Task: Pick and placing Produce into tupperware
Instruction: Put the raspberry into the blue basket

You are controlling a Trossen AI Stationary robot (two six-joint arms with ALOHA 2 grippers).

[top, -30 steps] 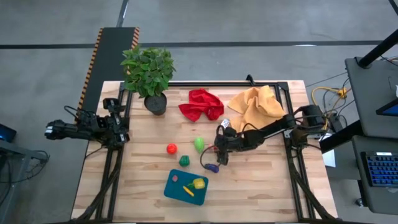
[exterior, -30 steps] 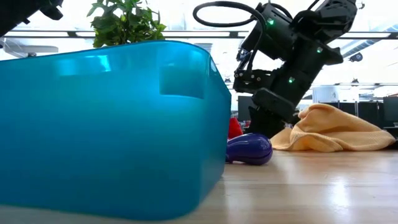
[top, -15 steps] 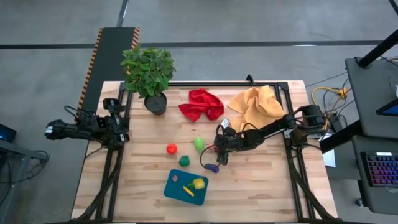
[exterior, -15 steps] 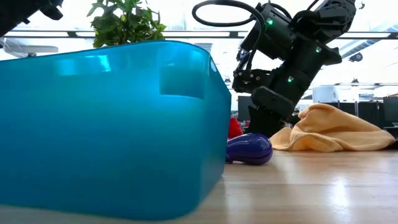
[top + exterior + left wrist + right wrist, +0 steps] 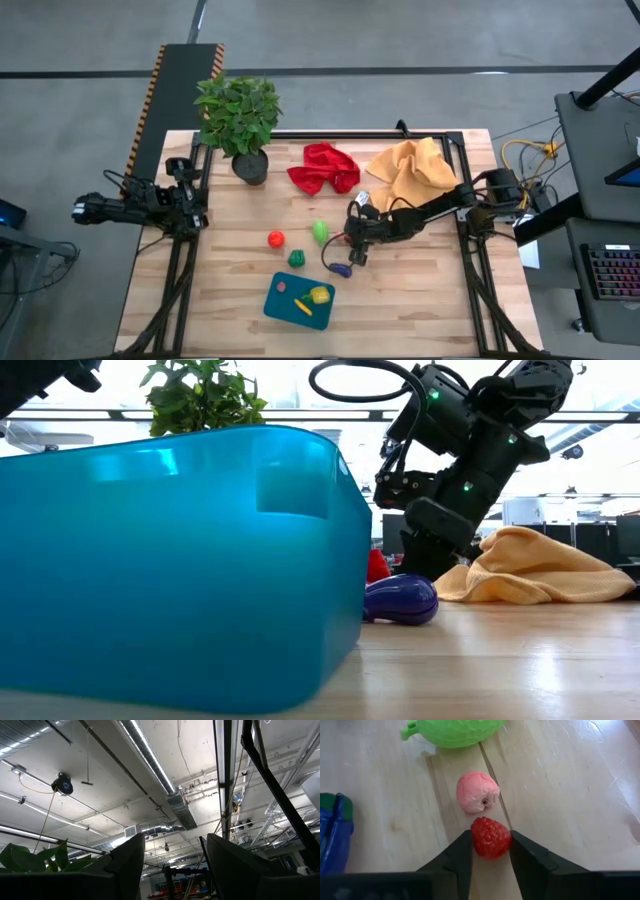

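High view: right claw (image 5: 352,243) is down on the wooden bench (image 5: 420,300), near the middle. The light green toy vegetable (image 5: 320,232) lies just beside it on the left arm's side, with the round red toy fruit (image 5: 275,239) and the dark green toy piece (image 5: 297,258) further that way. The purple toy eggplant (image 5: 343,269) lies just beside the claw toward the front edge. The teal-blue rectangular plastic tupperware (image 5: 299,300) sits beyond the eggplant at the front, with a yellow-green piece (image 5: 319,295) and other small bits inside. Behind the claw lie a crumpled red cloth (image 5: 323,168) and a crumpled yellow cloth (image 5: 411,171); the potted leafy plant (image 5: 238,117) stands at the back corner. Left claw (image 5: 82,211) waits above the bench's left side.

Low view: tupperware wall (image 5: 180,560) fills the foreground; the eggplant (image 5: 400,600) lies just beside it, with the right arm above.

Left wrist view: left claw (image 5: 172,865) points at the ceiling, fingers apart, grasping nothing.

Right wrist view: right claw (image 5: 491,851) has both fingers (image 5: 457,857) against a small red bumpy toy berry (image 5: 490,837), grasping it on the bench. A pink toy piece (image 5: 477,792) lies just ahead of the berry, the light green vegetable (image 5: 457,730) beyond it.
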